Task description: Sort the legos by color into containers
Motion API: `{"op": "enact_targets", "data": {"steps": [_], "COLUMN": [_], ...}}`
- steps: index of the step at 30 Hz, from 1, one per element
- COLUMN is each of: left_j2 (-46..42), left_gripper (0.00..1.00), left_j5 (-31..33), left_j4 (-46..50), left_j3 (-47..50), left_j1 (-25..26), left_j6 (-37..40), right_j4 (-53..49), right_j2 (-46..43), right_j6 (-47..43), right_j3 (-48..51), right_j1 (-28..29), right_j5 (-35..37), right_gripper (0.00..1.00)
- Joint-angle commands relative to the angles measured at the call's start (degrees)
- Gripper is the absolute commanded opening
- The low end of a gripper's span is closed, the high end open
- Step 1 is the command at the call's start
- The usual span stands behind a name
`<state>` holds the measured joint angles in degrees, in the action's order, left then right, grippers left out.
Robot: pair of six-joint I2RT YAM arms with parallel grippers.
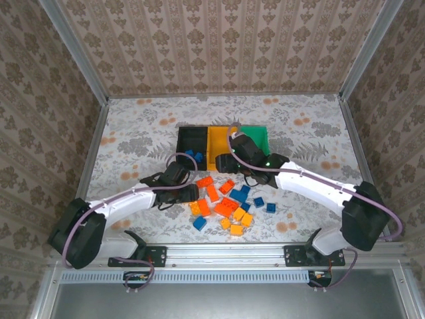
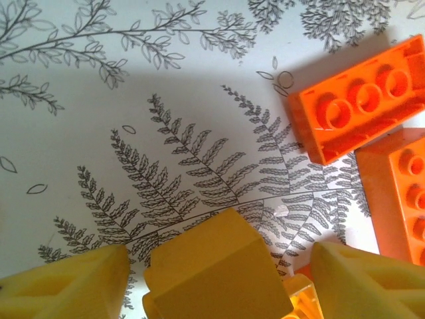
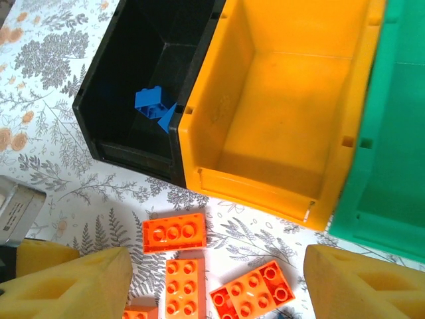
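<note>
Patterned wallpaper walls (image 1: 219,46) close in a table (image 1: 146,126) covered with a pale cloth printed with ferns and flowers. The containers (image 1: 216,143) sit at mid-table as one joined row. The row's long axis runs left to right, and each bin's own length points away from the arms. They are glossy, open-topped plastic: the black bin (image 3: 119,80) on the left, then the yellow-orange bin (image 3: 285,100), then the green bin (image 3: 392,133). Two blue bricks (image 3: 151,101) lie in the black bin.

The legos (image 1: 226,203) are scattered on the near side of the containers, a loose heap of studded blue, red-orange and yellow-orange bricks lying at mixed angles.

The right gripper (image 3: 219,266) hangs just in front of the yellow-orange bin with its fingers wide apart and nothing between them. The left gripper (image 2: 220,266) is low at the heap's left edge, farther from the containers. Its fingers are apart and straddle a yellow brick (image 2: 206,279), seemingly with a slim gap on each side.
</note>
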<state>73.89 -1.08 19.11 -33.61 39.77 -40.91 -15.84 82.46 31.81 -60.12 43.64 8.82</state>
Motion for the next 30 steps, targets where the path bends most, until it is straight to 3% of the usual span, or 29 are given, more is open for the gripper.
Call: {"op": "enact_targets", "data": {"steps": [1, 14, 20, 25, 30], "left_j2": [0.8, -1.0, -2.3, 5.5, 20.1], "left_gripper": [0.66, 0.4, 0.37, 0.37, 0.35], "left_j5": [0.8, 1.9, 2.7, 1.9, 0.0], "left_j4": [0.1, 3.6, 8.3, 6.7, 4.7], "left_j3": [-1.2, -1.5, -9.3, -21.2, -38.4], "left_j1": [0.2, 0.8, 2.0, 4.2, 7.3], "left_j6": [0.1, -0.1, 2.4, 5.1, 8.2], "right_j4": [1.3, 1.3, -0.5, -2.7, -6.1], "right_j2": [-2.3, -7.2, -12.6, -18.3, -24.0], "right_j6": [0.8, 2.3, 5.6, 9.3, 11.5], "right_j3": [2.4, 6.5, 11.9, 18.0, 23.2], "right_j1": [-0.4, -2.0, -4.2, -7.4, -8.9], "right_j5": [3.0, 4.5, 7.6, 8.7, 10.3], "right_gripper": [0.71, 0.71, 0.71, 0.71, 0.71]}}
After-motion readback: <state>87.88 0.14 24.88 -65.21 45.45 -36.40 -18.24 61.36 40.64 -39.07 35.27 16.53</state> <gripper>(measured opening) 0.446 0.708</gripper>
